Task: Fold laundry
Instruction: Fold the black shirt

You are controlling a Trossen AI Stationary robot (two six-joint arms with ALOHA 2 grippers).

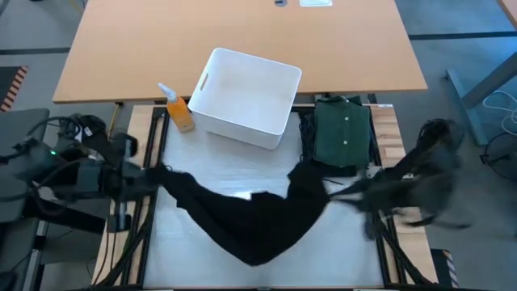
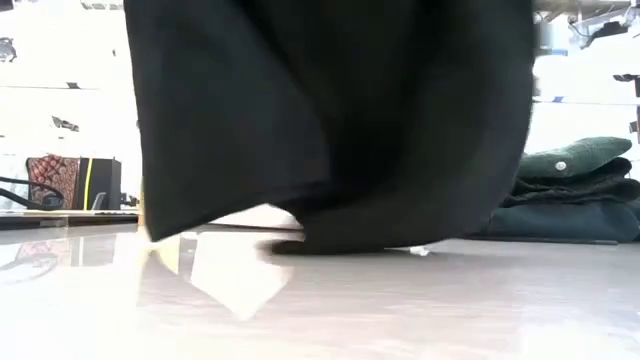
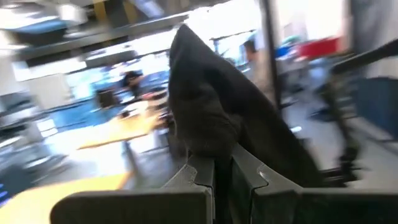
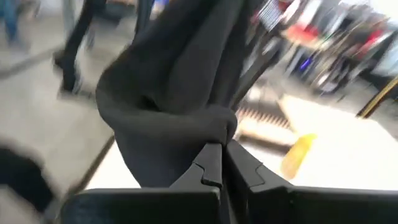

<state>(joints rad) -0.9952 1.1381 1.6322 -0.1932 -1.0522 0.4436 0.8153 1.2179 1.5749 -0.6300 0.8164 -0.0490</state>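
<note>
A black garment [image 1: 250,214] hangs between both grippers over the white table, sagging in the middle; in the low view its lowest part [image 2: 350,240] touches the table. My left gripper [image 1: 157,174] is at the table's left side, shut on the garment's left end. My right gripper [image 1: 335,192] is at the right side, shut on its right end. A dark green buttoned shirt [image 1: 343,133] lies folded on other dark folded clothing [image 2: 570,215] at the table's far right. My left gripper pinches a bunched corner of the black garment [image 3: 205,134] between its two fingers [image 3: 193,174]; several layers are gathered there. The cloth hangs away from the hold. My right gripper pinches a bunched fold of the garment's other end [image 4: 186,134] between its fingers [image 4: 208,165]. The cloth droops below it toward the table.
A white plastic bin [image 1: 246,97] stands at the table's far middle, an orange spray bottle [image 1: 179,111] to its left. The folded stack sits right of the bin. A wooden table [image 1: 242,40] lies beyond. The near corners of the work surface [image 2: 400,300] are bare.
</note>
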